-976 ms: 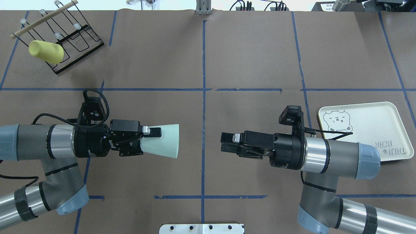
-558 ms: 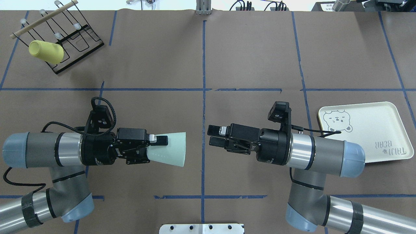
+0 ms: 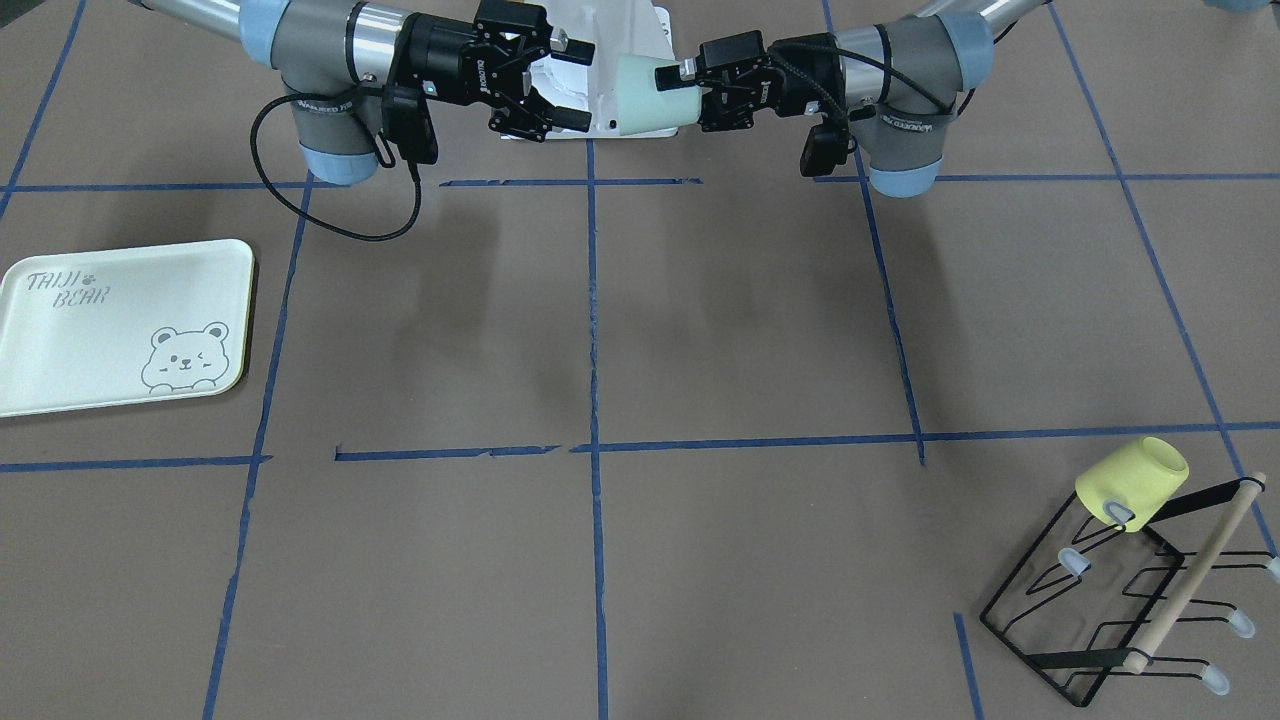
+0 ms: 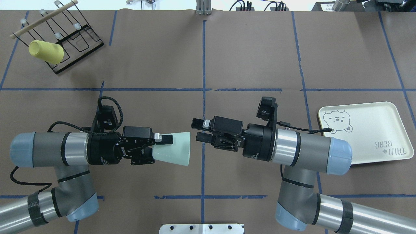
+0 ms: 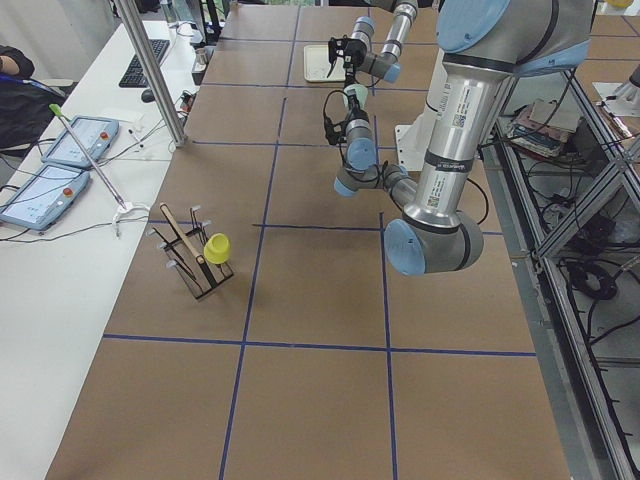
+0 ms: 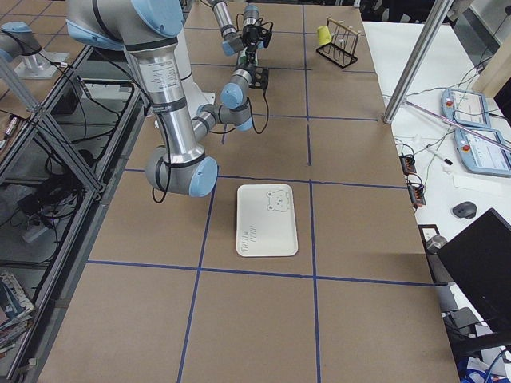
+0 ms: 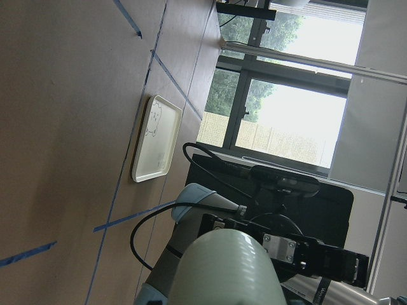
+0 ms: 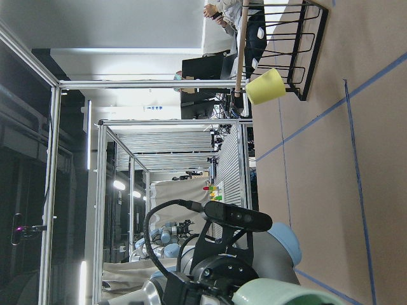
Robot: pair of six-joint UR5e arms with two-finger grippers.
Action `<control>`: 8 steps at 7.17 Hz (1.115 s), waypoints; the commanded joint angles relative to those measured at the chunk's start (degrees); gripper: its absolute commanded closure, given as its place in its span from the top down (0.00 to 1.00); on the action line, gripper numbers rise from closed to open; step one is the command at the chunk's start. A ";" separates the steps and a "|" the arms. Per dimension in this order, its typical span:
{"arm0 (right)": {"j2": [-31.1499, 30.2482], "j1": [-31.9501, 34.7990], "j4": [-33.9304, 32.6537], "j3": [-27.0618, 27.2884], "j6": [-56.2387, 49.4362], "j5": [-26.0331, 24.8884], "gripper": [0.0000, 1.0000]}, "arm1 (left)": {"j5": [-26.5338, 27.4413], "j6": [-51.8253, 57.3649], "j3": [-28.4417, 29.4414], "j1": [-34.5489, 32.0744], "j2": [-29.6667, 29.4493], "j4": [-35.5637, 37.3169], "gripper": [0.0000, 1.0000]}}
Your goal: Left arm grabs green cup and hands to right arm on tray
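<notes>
My left gripper (image 4: pixel 165 147) is shut on the narrow base end of the green cup (image 4: pixel 177 150). It holds the cup level above the table, wide mouth toward the centre line. The cup also shows in the front-facing view (image 3: pixel 643 95) and both wrist views (image 7: pixel 222 270) (image 8: pixel 286 295). My right gripper (image 4: pixel 198 130) is open and empty, a short gap from the cup's rim and a little farther back; in the front-facing view (image 3: pixel 573 85) its jaws are spread wide. The tray (image 4: pixel 373 126) lies flat and bare at the right, behind my right arm, also seen in the front-facing view (image 3: pixel 90 340).
A pale yellow cup (image 4: pixel 45 52) hangs on a black wire rack (image 4: pixel 76 40) with a wooden bar at the far left corner, seen at bottom right in the front-facing view (image 3: pixel 1130 480). Blue tape lines cross the brown table. A metal base plate (image 4: pixel 201 228) sits at the near edge.
Both arms have moved toward the centre line: the left gripper carried the green cup rightward, the right gripper moved left. The gap between cup mouth and right fingers has shrunk to a small one.
</notes>
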 commanded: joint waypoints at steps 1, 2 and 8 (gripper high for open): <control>0.26 -0.50 -0.58 -0.23 0.06 -0.18 0.93 | 0.15 -0.18 0.18 0.01 -0.41 0.01 0.32; 0.35 -1.02 -0.58 -0.31 0.06 -0.18 0.91 | 0.15 -0.27 0.18 0.01 -0.41 0.01 0.32; 0.35 -2.35 -0.49 0.03 3.02 -0.18 0.58 | 0.42 -0.36 0.18 0.01 -0.50 0.01 0.32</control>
